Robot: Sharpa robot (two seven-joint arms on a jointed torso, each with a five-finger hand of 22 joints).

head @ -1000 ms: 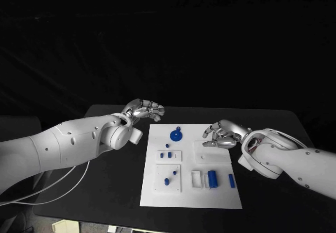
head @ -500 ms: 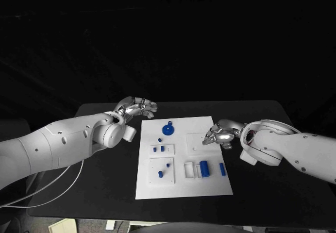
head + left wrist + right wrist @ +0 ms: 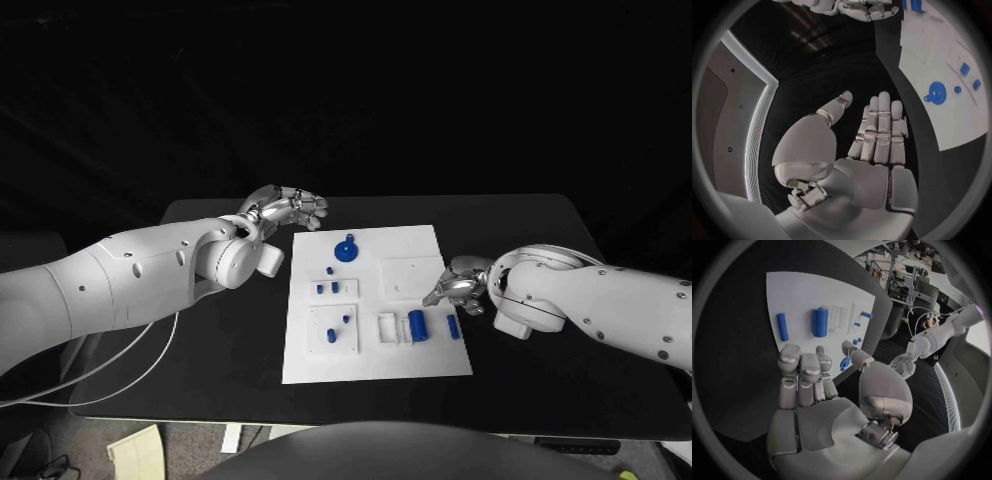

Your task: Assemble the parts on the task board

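Note:
The white task board (image 3: 378, 355) lies mid-table. On it sit a round blue disc part (image 3: 346, 248), small blue pegs (image 3: 330, 288), a thick blue cylinder (image 3: 417, 323) and a slim blue bar (image 3: 453, 327). My left hand (image 3: 289, 208) hovers off the board's far left corner, fingers straight and apart from the thumb (image 3: 879, 130), holding nothing. My right hand (image 3: 459, 283) is at the board's right edge, just beyond the cylinder, fingers loosely bent and empty (image 3: 807, 375). The right wrist view shows the cylinder (image 3: 819, 322) and bar (image 3: 782, 326) ahead of the fingertips.
The black table (image 3: 548, 240) surrounds the board, with bare surface on either side. Hollow white frames sit on the board beside the cylinder. A white cable (image 3: 137, 370) hangs under my left arm by the table's left edge.
The head view has shifted. Along the board's right edge, my right hand has come nearer, from the far corner toward the cylinder. My left hand stays by the far left corner.

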